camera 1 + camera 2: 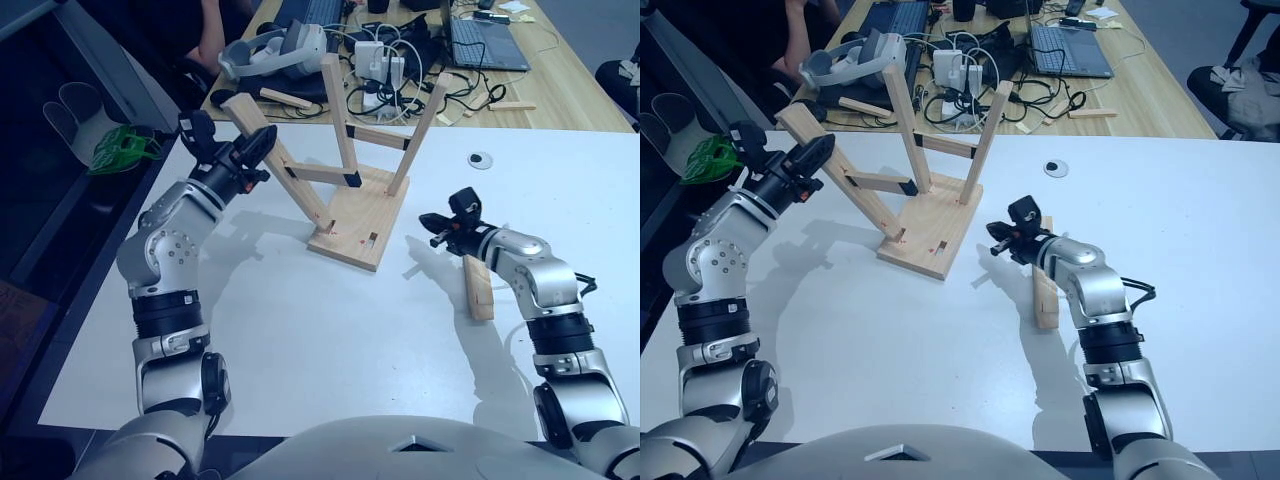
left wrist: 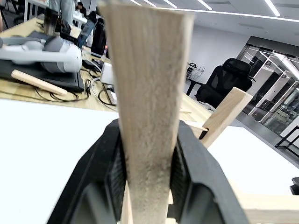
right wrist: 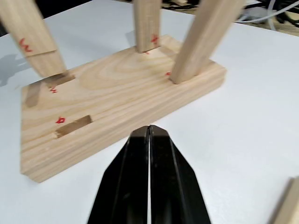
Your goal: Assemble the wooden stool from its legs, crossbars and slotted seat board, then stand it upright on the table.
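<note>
Stool leg (image 1: 294, 180) in left tool (image 1: 262, 143), tip perhaps in slot (image 3: 63, 79).

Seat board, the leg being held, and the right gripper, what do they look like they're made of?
Seat board: pale wood, seemingly unvarnished; curved grain lines and a matte surface show. Clamped leg: the same light wood, its face rough and fibrous. Right gripper: smooth black with a faint sheen, probably moulded plastic, though rubber can't be ruled out.

VR headset (image 1: 272, 50), laptop (image 1: 485, 45), pwr strip (image 1: 372, 58) on rear wooden desk (image 1: 570, 100); green obj (image 1: 122, 148) far left.
</note>
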You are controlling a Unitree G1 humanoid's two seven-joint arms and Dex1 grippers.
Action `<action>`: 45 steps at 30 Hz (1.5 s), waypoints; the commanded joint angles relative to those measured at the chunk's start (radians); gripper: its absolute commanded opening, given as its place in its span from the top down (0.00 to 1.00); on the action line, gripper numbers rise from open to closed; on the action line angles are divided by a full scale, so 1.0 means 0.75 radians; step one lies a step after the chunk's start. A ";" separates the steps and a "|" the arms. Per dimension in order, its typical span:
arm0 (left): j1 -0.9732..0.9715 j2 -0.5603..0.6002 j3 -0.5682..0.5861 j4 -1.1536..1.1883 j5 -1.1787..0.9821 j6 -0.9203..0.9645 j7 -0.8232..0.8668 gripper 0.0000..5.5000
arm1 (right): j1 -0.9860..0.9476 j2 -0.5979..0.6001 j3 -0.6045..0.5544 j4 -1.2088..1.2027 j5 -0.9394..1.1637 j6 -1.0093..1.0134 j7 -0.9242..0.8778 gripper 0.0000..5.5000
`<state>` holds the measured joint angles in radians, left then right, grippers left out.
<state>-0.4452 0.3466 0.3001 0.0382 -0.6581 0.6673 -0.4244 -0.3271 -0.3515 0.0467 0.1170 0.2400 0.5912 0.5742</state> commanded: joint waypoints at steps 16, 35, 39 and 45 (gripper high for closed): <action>0.055 -0.089 0.033 -0.011 0.014 0.041 0.223 0.81 | 0.029 0.072 -0.108 0.054 0.033 -0.077 -0.066 1.00; 0.346 -0.196 -0.259 -0.363 0.329 -0.260 0.346 0.81 | 0.028 0.110 -0.196 0.113 0.106 -0.074 -0.079 1.00; 0.374 -0.218 -0.284 -0.340 0.333 -0.249 0.337 0.81 | 0.023 0.114 -0.197 0.120 0.113 -0.078 -0.083 1.00; 0.422 -0.206 -0.366 -0.337 0.417 -0.247 0.335 0.81 | 0.021 0.120 -0.205 0.123 0.121 -0.083 -0.090 1.00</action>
<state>-0.1778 0.1925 0.0521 -0.2536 -0.3698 0.4012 -0.1885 -0.2973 -0.2635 -0.1004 0.2052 0.3268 0.5319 0.5134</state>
